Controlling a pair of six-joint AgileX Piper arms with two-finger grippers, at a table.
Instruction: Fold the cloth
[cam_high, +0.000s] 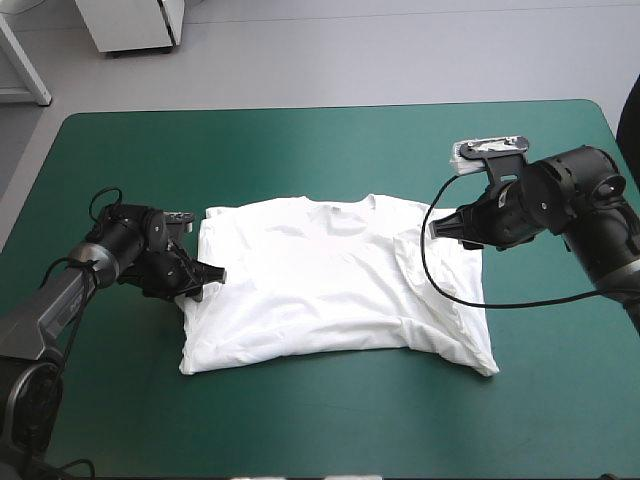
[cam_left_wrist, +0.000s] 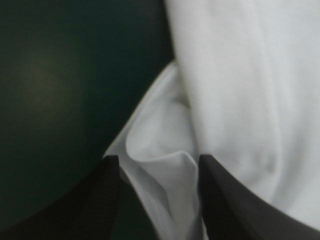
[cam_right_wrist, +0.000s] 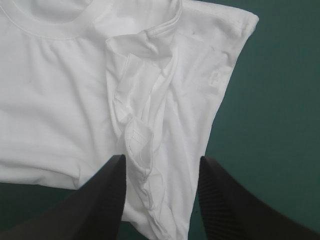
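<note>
T-shirt, white short-sleeved fabric, lies spread flat at the centre of the teal-green table cover, collar toward the far edge. Left gripper, its broad black fingers spread apart, sits at the shirt's left edge with a cloth fold between them. Right gripper, likewise spread, hovers over the folded-in right sleeve.
</note>
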